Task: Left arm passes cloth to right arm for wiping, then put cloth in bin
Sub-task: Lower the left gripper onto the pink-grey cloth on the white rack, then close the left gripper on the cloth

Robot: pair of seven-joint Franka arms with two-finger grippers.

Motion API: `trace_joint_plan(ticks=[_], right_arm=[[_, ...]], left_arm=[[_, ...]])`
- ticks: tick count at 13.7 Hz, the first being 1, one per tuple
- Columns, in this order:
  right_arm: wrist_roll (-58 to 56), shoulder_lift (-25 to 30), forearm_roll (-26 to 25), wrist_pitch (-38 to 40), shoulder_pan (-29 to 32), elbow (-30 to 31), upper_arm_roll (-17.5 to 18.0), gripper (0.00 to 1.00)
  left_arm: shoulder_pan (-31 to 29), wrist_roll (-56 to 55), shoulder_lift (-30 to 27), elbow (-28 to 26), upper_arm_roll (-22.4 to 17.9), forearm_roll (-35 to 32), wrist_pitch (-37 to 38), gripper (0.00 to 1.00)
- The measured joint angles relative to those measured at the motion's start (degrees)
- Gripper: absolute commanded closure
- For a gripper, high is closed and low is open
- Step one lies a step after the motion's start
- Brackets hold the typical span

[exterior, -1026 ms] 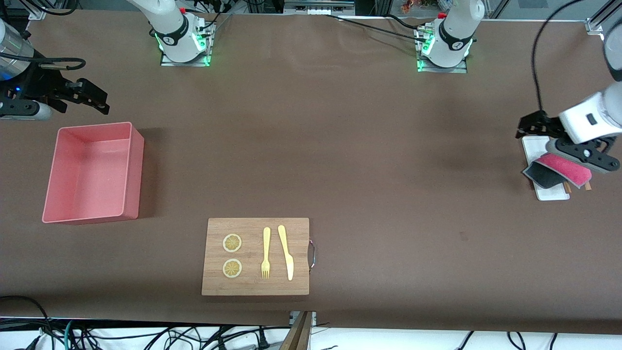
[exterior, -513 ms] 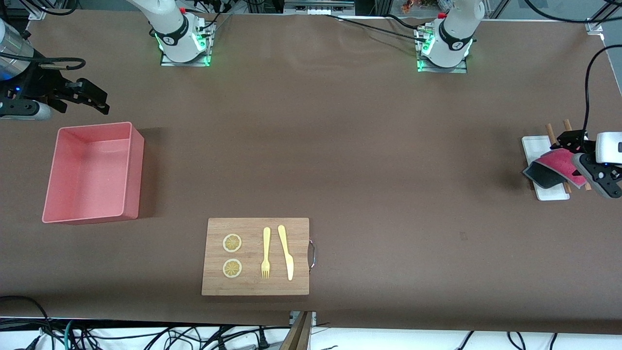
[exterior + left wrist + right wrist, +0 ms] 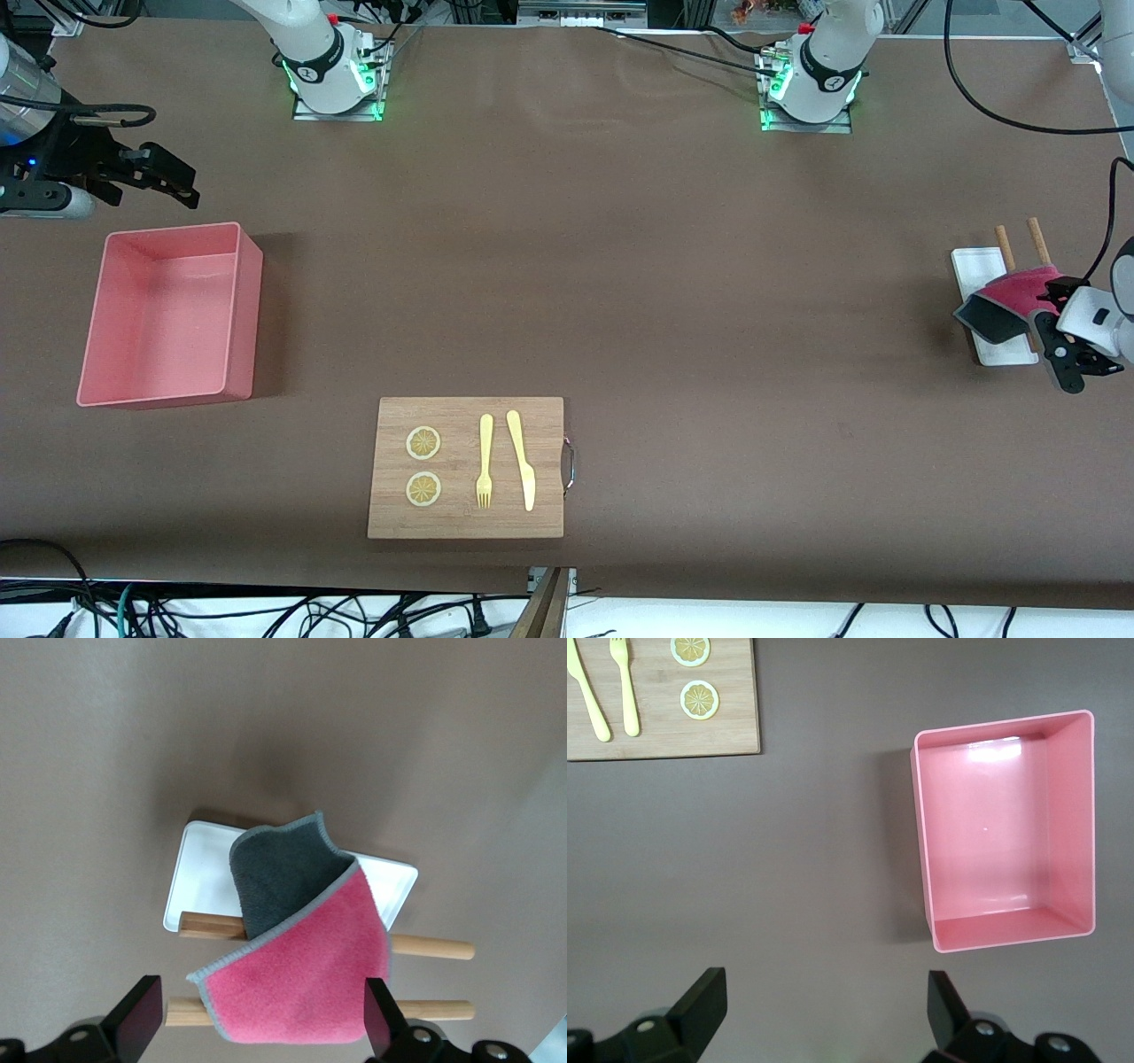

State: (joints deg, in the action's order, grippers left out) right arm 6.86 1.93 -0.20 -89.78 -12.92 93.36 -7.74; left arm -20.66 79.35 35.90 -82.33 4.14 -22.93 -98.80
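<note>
The magenta cloth [image 3: 1005, 301] with a dark grey backing lies draped over two wooden sticks [image 3: 1004, 244] on a small white tray [image 3: 973, 264] at the left arm's end of the table. My left gripper [image 3: 1060, 331] hangs well above the cloth's pink edge. In the left wrist view this gripper [image 3: 261, 1023] is open, and the cloth [image 3: 301, 979] lies well below its fingers without touching either one. The empty pink bin [image 3: 248, 319] stands at the right arm's end. My right gripper [image 3: 168, 182] waits open over bare table beside the bin [image 3: 1001, 828], with nothing between its fingers.
A wooden cutting board [image 3: 465, 523] lies near the table's front edge with two lemon slices [image 3: 423, 443], a yellow fork [image 3: 485, 461] and a yellow knife [image 3: 521, 456] on it. Both arm bases stand along the back of the table.
The left arm has swung its gripper off the tray toward the table's end, turned it and lowered it, but its fingers are still well above the cloth's pink edge. The right arm has not moved.
</note>
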Motion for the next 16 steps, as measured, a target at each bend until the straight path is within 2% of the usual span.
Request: trace_joint_plan(ticks=[9, 15, 16], right_arm=[[0.00, 0.00, 0.00, 0.00, 0.00, 0.00, 0.00, 0.00], [0.00, 0.00, 0.00, 0.00, 0.00, 0.00, 0.00, 0.00], [0.00, 0.00, 0.00, 0.00, 0.00, 0.00, 0.00, 0.00]], left_arm=[[-1.06, 2.49, 2.71, 0.37, -0.10, -0.76, -1.88, 0.00], [-1.70, 8.06, 3.01, 0.32, -0.10, -0.76, -1.49, 0.00], [-1.73, 8.30, 3.02, 0.29, -0.10, -0.76, -1.41, 0.16]])
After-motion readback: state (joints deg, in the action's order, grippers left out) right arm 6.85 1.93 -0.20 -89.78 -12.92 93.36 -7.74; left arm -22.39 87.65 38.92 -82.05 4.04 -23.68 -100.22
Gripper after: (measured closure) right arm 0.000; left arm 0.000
